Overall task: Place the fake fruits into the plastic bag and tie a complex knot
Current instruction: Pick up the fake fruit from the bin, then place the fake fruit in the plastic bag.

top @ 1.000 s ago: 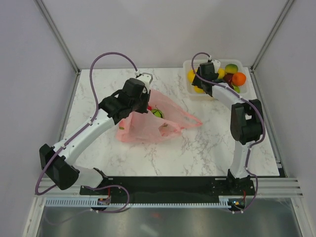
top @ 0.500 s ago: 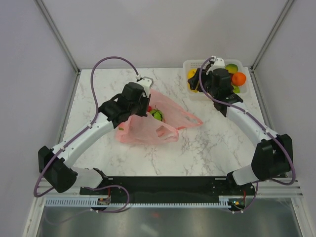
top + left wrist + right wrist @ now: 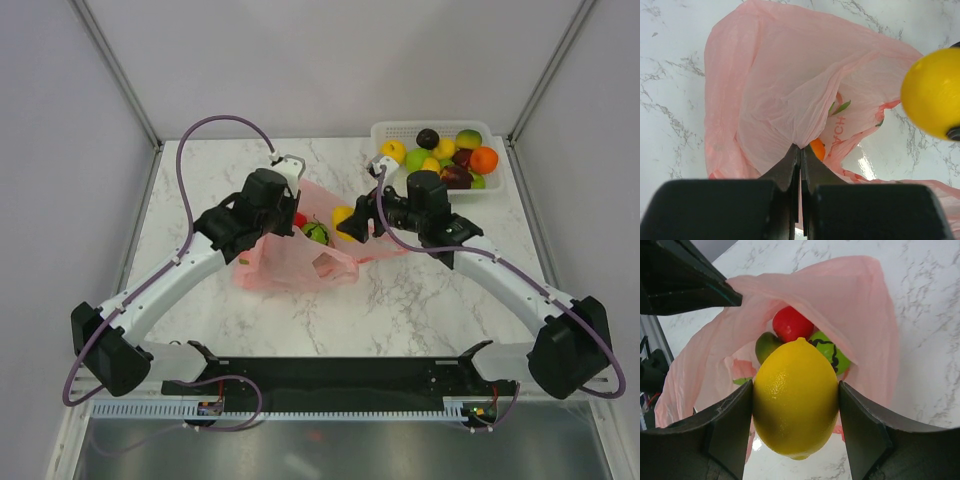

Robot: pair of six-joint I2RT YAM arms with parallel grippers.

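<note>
So the worktop (image 3: 420,300) is a white marble-look slab with grey veining, pretty glossy, and it catches a bit of glare in the wrist views. Metal rails run along its left and right edges. Only two things actually sit on it. One is the pink plastic bag (image 3: 290,262), left of centre, thin and crinkly, mostly slumped on the surface, with one handle loop trailing out to the right across the marble. Its far side is pulled up off the slab. The other is a white lattice basket (image 3: 385,128) tucked into the far right corner, well apart from the bag.
</note>
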